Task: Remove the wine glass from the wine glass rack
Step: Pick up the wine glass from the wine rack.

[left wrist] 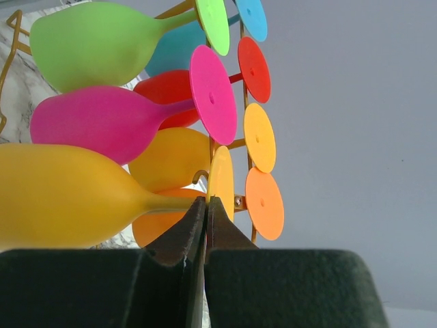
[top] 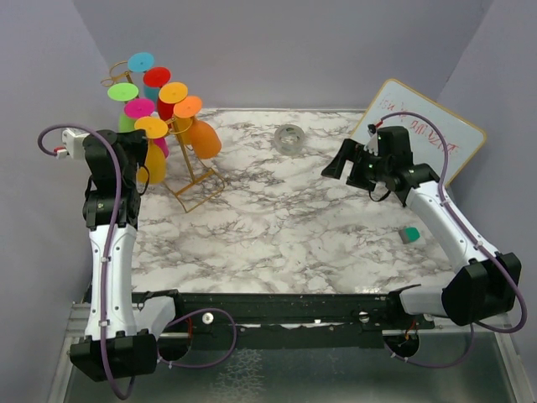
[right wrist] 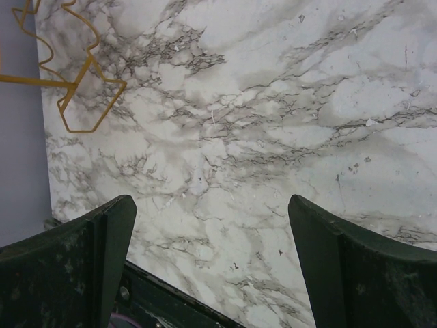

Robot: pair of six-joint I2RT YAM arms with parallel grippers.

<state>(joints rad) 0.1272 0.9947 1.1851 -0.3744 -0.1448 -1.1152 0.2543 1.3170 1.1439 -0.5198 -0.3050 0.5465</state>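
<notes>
7 wine glasses [left wrist: 95,123] hang on 1 wine glass rack [top: 193,176], just ahead of the left tool [left wrist: 205,205]. That tool is pressed together, tips at the yellow wine glass [left wrist: 61,198] stem by its foot; contact unclear. Right tool [right wrist: 210,205] is spread over the table [right wrist: 273,102], rack base up-left of it. 1 tape roll [top: 289,138], 1 whiteboard [top: 424,126].

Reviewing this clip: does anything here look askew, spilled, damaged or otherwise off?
Nothing is spilled or broken. The wine glass rack stands on its base with its coloured glasses hanging. Only the whiteboard sits askew, propped tilted at the far right corner of the table.
</notes>
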